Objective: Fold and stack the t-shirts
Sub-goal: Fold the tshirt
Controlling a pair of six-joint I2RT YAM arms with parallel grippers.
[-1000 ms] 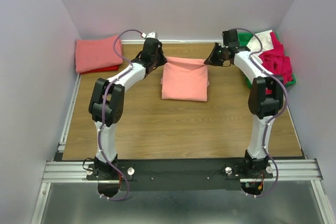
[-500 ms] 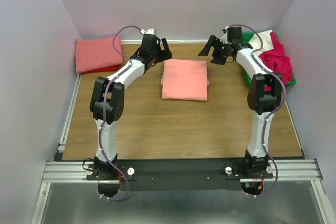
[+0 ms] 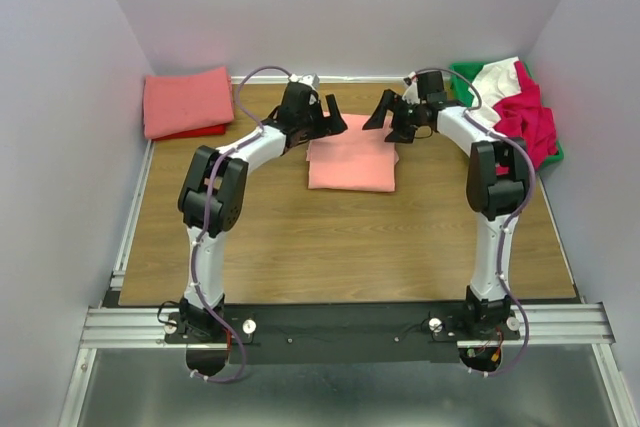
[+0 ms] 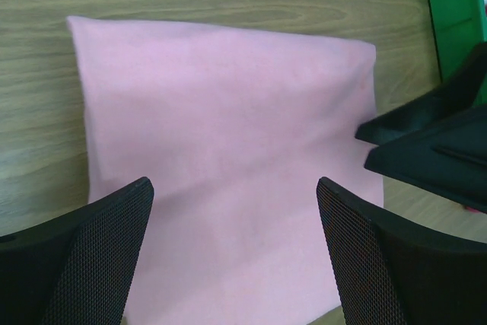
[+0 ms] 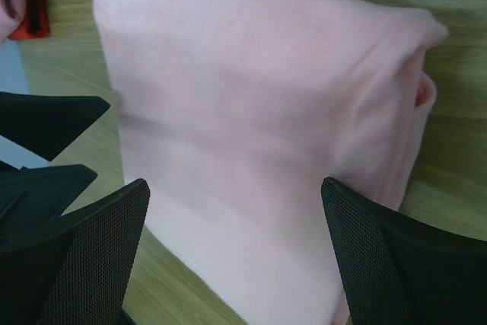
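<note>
Dropped folded salmon t-shirt [image 3: 352, 162] flat on surface [image 3: 300, 237]; left hand [image 3: 333, 119] and right hand [image 3: 384, 123] now wide, empty. Next up: stacking.

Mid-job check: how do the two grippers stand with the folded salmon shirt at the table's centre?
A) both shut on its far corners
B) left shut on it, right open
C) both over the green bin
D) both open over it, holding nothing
D: the wrist views show the left gripper and right gripper with fingers spread wide, and the folded salmon shirt lying free on the table.
</note>
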